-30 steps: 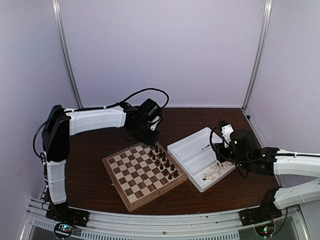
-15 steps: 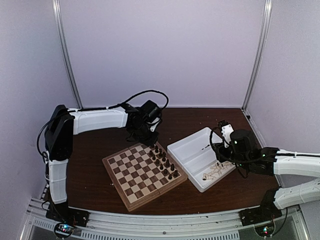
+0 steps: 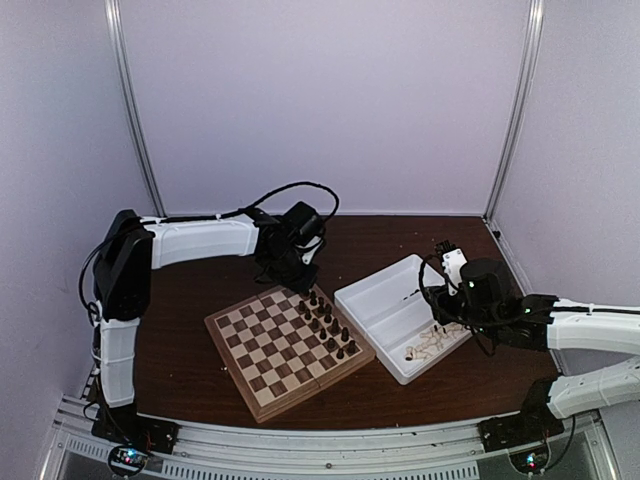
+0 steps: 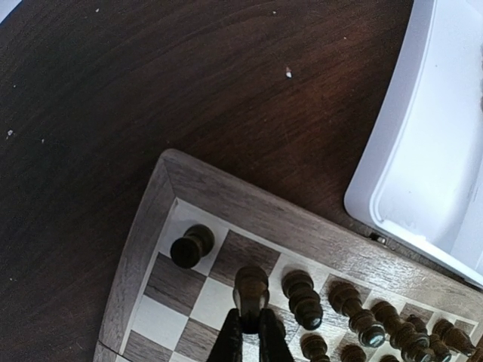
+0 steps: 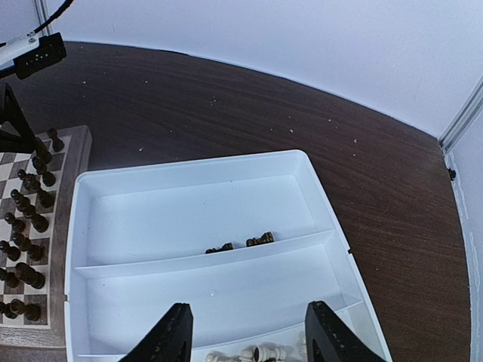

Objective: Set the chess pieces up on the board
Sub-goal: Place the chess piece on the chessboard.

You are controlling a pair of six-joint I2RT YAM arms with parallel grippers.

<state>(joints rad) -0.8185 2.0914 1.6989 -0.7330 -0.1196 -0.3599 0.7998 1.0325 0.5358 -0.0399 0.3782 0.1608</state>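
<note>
Far corner of the board (image 4: 249, 207): my left claw (image 4: 249, 323) sets a dark chessman (image 4: 250, 280) on the back-rank square just beside the corner piece (image 4: 191, 245). Its jaws are pinched almost together on the man's stem, below the head. I judge the base to be down on its square, though the fingers hide it and I cannot be sure. The dark ranks (image 3: 326, 325) stand in two lines along the board's edge nearest the white tray (image 5: 189, 167), so the step in hand is, I think, one of the last dark placements. The next move calls for a small opening of the jaws and a straight lift, since neighbouring men stand just beside the fingers and a sideways drift could topple them. My right claw (image 5: 249, 309) hangs over the tray, jaws about half apart, holding nothing. Below it two dark men (image 5: 260, 240) lie against the divider in the far compartment. The cream men (image 5: 253, 353) lie loose in the near one, none of them yet on the board.
</note>
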